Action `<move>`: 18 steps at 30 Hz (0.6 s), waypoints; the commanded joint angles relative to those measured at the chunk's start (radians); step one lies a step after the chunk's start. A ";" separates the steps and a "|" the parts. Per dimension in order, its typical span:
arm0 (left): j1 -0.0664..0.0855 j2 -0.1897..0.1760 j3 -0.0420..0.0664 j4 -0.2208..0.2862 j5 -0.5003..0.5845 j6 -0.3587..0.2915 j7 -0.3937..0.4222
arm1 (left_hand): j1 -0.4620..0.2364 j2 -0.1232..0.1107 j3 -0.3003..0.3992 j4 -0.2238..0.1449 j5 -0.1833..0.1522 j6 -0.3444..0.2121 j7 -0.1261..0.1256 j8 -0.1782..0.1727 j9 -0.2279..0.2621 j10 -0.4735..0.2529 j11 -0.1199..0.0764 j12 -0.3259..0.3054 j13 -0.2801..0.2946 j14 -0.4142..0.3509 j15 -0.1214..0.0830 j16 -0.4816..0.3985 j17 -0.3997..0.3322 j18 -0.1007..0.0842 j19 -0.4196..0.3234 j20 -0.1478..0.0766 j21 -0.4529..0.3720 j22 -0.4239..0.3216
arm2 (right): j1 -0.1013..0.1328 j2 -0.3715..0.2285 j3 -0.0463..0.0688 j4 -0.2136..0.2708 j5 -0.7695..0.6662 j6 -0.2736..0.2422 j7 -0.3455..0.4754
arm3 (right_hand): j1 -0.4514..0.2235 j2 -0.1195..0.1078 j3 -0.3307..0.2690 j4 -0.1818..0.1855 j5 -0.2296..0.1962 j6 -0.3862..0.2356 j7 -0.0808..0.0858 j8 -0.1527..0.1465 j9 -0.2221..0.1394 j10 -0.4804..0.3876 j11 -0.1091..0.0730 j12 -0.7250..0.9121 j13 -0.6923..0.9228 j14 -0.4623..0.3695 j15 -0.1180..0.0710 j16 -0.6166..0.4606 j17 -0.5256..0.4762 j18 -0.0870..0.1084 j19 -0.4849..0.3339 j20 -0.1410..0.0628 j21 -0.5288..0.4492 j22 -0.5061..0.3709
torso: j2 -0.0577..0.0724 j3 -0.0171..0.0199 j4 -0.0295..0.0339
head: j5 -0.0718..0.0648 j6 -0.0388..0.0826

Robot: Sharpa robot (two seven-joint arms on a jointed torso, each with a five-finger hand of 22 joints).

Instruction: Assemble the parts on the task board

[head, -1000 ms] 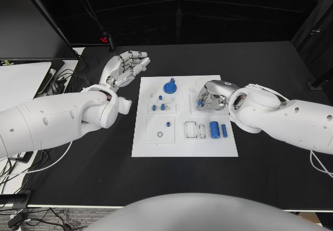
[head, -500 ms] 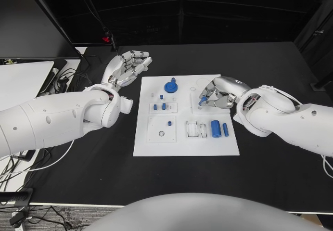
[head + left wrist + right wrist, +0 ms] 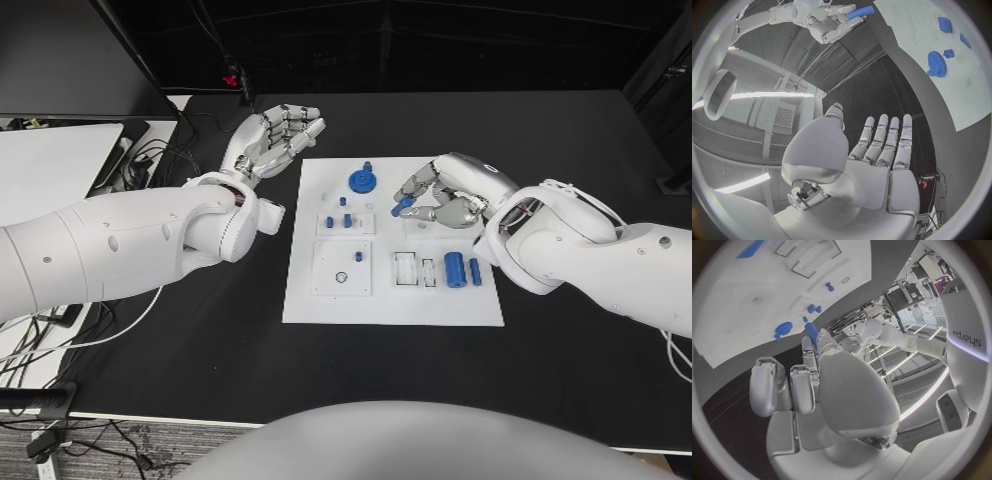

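One white board lies in the middle of the black table. On it sit one blue gear near the far edge, two small blue pegs in a clear tray below the gear, another just above the tray, another on the square plate below it, and two blue cylinders side by side near the right edge. One more blue peg is pinched in the right hand, which hovers above the board's far right part with its other fingers curled. Left of the board, the left hand hangs over the table, palm up, fingers spread, holding nothing.
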 commanded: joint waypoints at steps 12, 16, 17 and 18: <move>0.000 0.003 0.001 0.003 0.001 0.008 0.084 | 0.002 0.010 -0.007 -0.001 0.003 -0.004 0.133 0.004 -0.001 -0.008 -0.002 0.004 -0.001 -0.007 0.002 0.005 -0.001 -0.013 0.009 0.000 0.006 -0.001 | -0.030 0.157 0.000 -0.038 -0.012 0.089 0.060 | 0.009 0.006 0.010 0.000 0.004 0.017 -0.010 0.004 0.002 0.007 0.002 -0.011 -0.001 0.064 -0.006 0.006 0.036 0.002 0.011 -0.005 0.001 0.186 | 0.000 -0.0004 0.0025 | 0.040 0.000; 0.000 0.002 0.001 0.004 0.001 0.007 0.084 | 0.002 0.010 -0.007 -0.001 0.003 -0.004 0.133 0.004 -0.001 -0.008 -0.002 0.004 -0.001 -0.007 0.002 0.005 -0.001 -0.013 0.009 0.000 0.006 -0.001 | -0.043 0.175 0.000 -0.042 -0.052 0.123 0.051 | 0.012 0.007 0.011 -0.001 0.004 0.016 -0.009 0.003 0.002 0.008 0.002 -0.014 -0.001 0.065 -0.006 0.007 0.038 0.002 0.011 -0.005 0.001 0.186 | 0.001 -0.0006 -0.0002 | 0.045 0.000; 0.000 0.002 0.001 0.004 0.001 0.007 0.084 | 0.002 0.010 -0.007 -0.001 0.003 -0.004 0.133 0.004 -0.001 -0.008 -0.002 0.004 -0.001 -0.007 0.002 0.005 -0.001 -0.013 0.009 0.000 0.006 -0.001 | -0.046 0.178 0.000 -0.043 -0.061 0.137 0.046 | 0.013 0.007 0.012 -0.001 0.004 0.016 -0.009 0.002 0.002 0.008 0.002 -0.016 -0.001 0.065 -0.006 0.007 0.039 0.002 0.011 -0.005 0.001 0.186 | 0.001 -0.0009 -0.0004 | 0.045 0.000; 0.000 0.002 0.001 0.004 0.001 0.007 0.084 | 0.002 0.010 -0.007 -0.001 0.003 -0.004 0.133 0.004 -0.001 -0.008 -0.002 0.004 -0.001 -0.007 0.002 0.005 -0.001 -0.013 0.009 0.000 0.006 -0.001 | -0.049 0.180 0.000 -0.044 -0.068 0.149 0.041 | 0.013 0.008 0.012 -0.001 0.004 0.016 -0.009 0.002 0.002 0.008 0.002 -0.017 -0.001 0.065 -0.006 0.007 0.039 0.002 0.011 -0.005 0.000 0.186 | 0.001 -0.0012 -0.0002 | 0.045 0.000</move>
